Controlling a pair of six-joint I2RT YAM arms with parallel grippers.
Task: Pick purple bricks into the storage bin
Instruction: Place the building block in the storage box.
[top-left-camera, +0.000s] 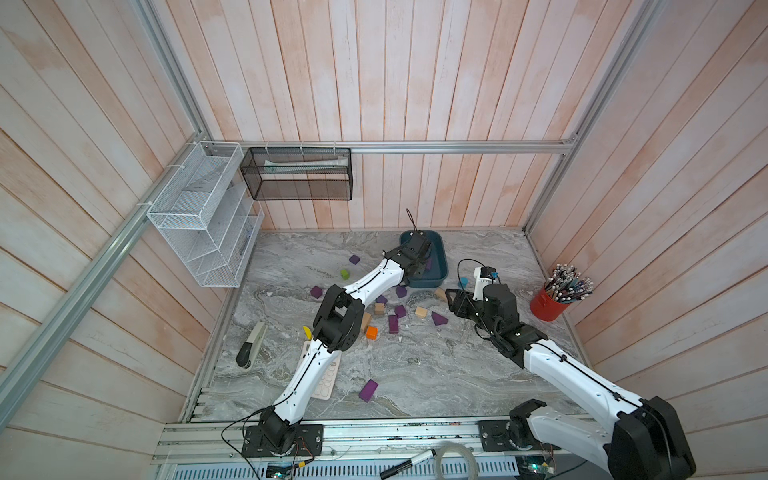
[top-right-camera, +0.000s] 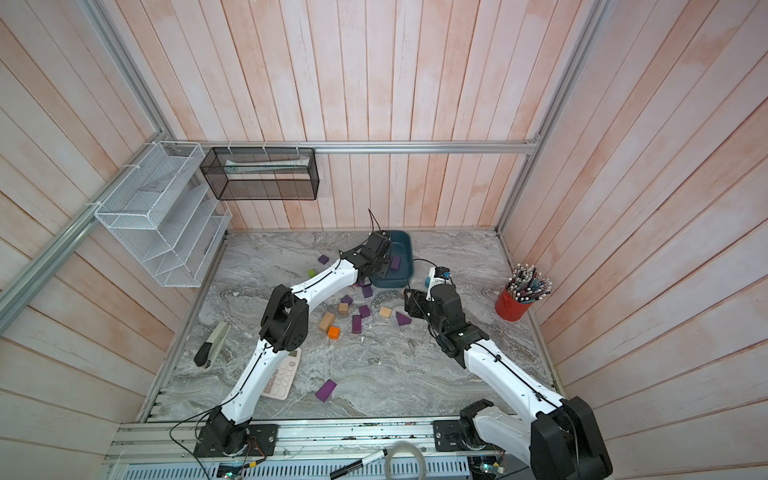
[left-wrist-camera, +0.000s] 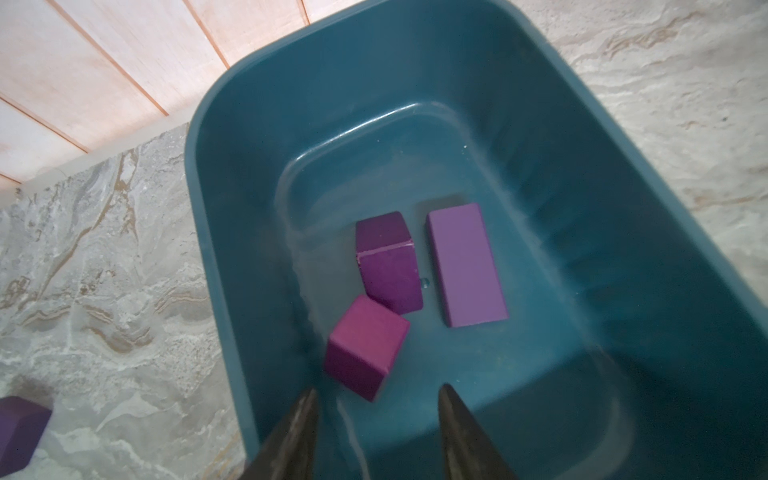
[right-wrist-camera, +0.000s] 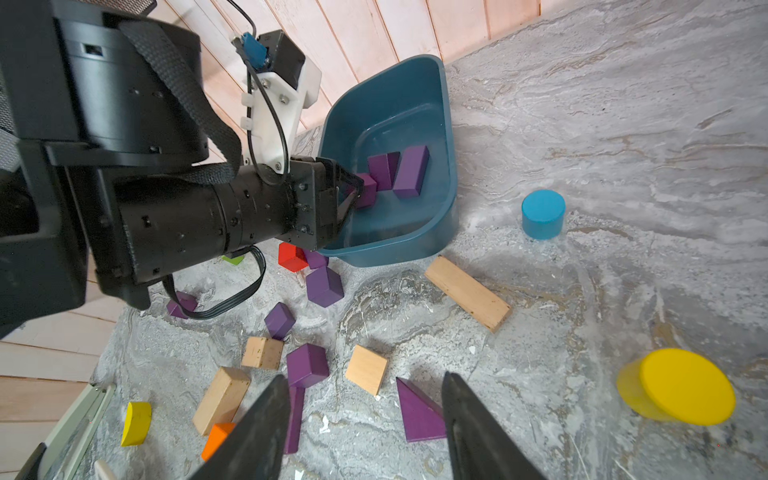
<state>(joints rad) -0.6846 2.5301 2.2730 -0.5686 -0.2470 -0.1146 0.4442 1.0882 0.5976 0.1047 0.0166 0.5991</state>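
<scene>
Left gripper (left-wrist-camera: 376, 419), jaws parted and empty, hangs inside the storage bin (left-wrist-camera: 216, 232); a purple cube (left-wrist-camera: 365, 347) lies just beyond its tips beside two more purple bricks. Best to lift straight up, clear of the rim. Right gripper (right-wrist-camera: 365, 415), half open and empty, hovers over scattered blocks on the marbled table (right-wrist-camera: 623, 124), plank walls around.

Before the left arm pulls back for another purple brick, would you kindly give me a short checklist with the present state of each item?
1. Left gripper open, nothing between its jaws: ok.
2. Left gripper over the storage bin: ok.
3. Three purple bricks lie in the bin, including the cube nearest the left gripper: ok.
4. Cube fully settled on the bin floor: cannot tell.
5. Right gripper open and empty, above the purple wedge: ok.
6. All purple bricks binned: not ok; several remain on the table.
</scene>
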